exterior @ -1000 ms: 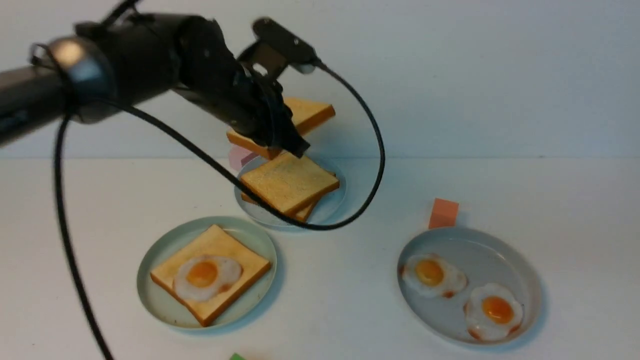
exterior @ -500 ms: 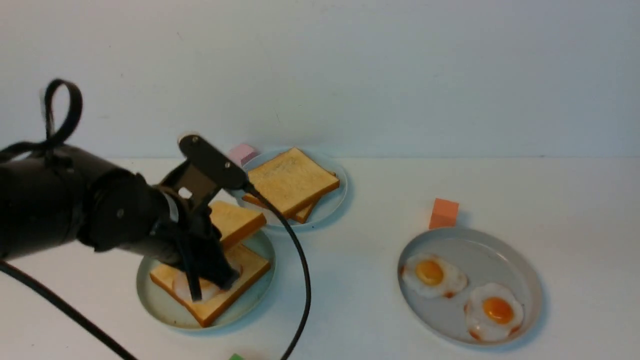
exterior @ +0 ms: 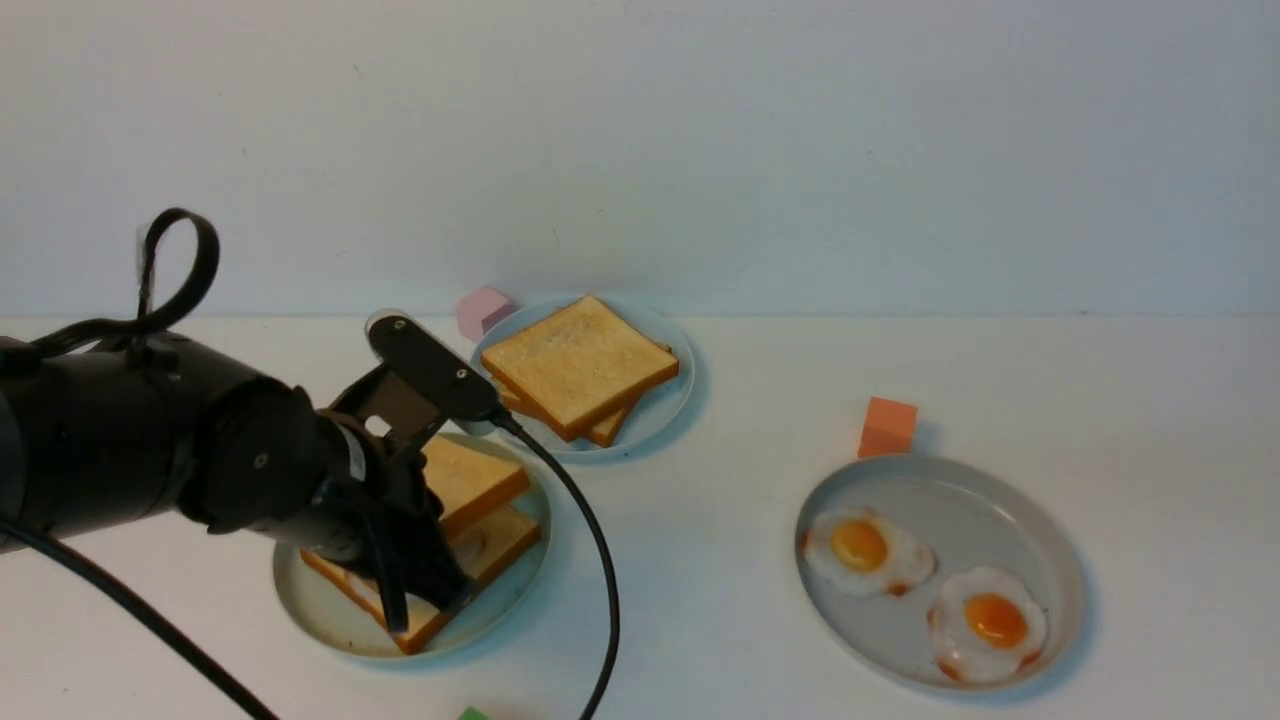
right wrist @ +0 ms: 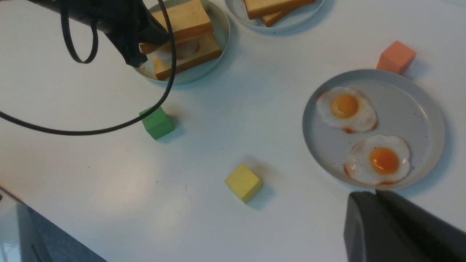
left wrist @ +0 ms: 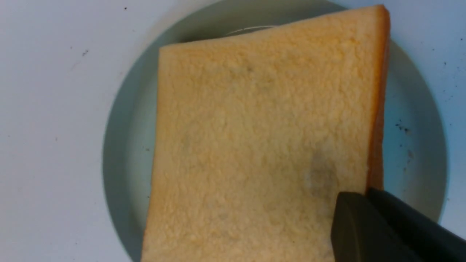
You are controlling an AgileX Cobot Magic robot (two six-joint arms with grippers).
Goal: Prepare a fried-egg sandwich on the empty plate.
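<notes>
The left pincer (exterior: 425, 590) is clamped on the near corner of the top toast slice (exterior: 470, 478), holding it tilted directly over the mint-green plate (exterior: 310, 600), where the lower slice (exterior: 505, 545) lies flat with the fried egg (exterior: 470, 545) on it. The held slice sits nearly square above the lower one, gripped corner raised and far edge low, so the coming move looks like a short straight drop and release. The right pincer (right wrist: 364, 216) hangs well to the right of that plate, by the grey plate (right wrist: 422, 109); it is shut.
</notes>
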